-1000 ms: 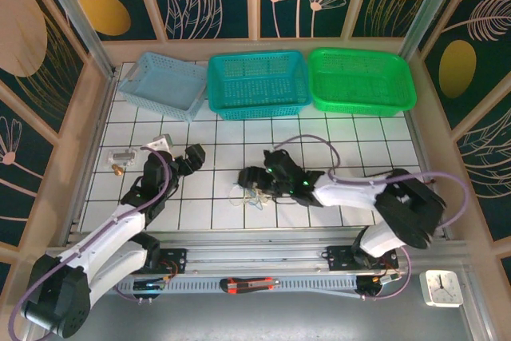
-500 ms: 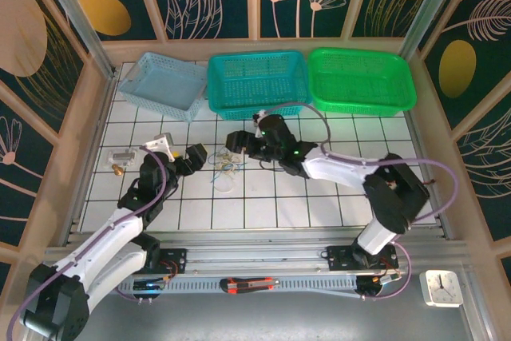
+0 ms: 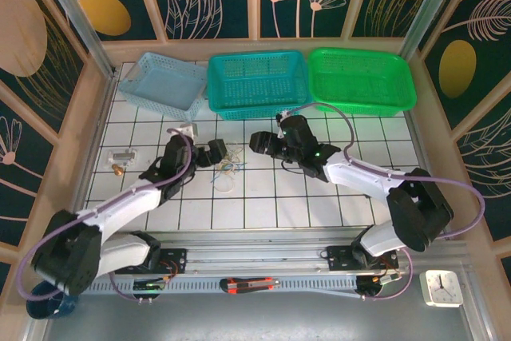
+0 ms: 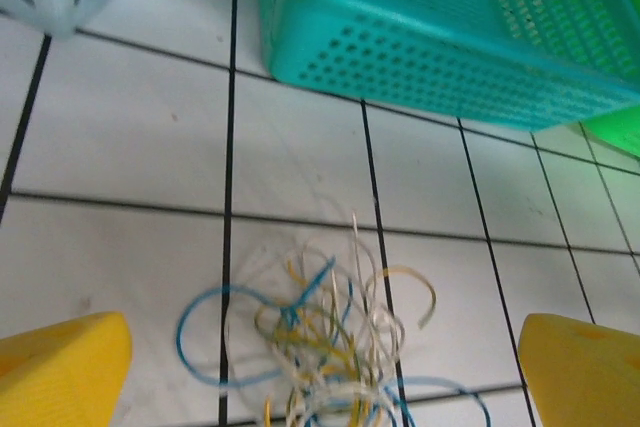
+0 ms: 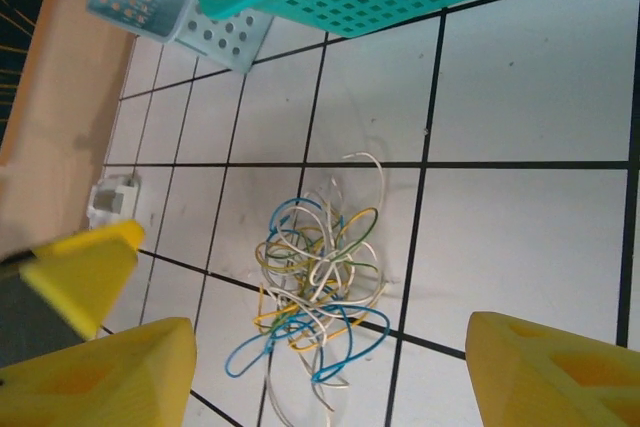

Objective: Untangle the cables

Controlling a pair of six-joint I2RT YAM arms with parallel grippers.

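The cables [image 3: 227, 169] lie as a small tangle of blue, yellow and whitish wires on the white tiled table [image 3: 319, 197], left of centre. My left gripper [image 3: 213, 152] sits just left of the tangle, open. In the left wrist view its yellow fingertips [image 4: 62, 372] stand wide apart with the cables [image 4: 330, 332] on the tiles between and ahead of them. My right gripper [image 3: 260, 143] hovers right of the tangle, open and holding nothing. The right wrist view shows the cables [image 5: 315, 282] loose on the table beyond its yellow fingertips [image 5: 555, 372].
Three baskets line the back: light blue [image 3: 164, 84], teal [image 3: 257, 84], green [image 3: 361, 79]. A white block [image 3: 184, 129] and small metal parts [image 3: 121, 155] lie at the left. The left gripper's yellow finger [image 5: 85, 272] shows at the left of the right wrist view.
The tangle has shifted back and left from the table's front centre. My right gripper went with it, then drew back right. The left gripper has moved right, close to the cables.
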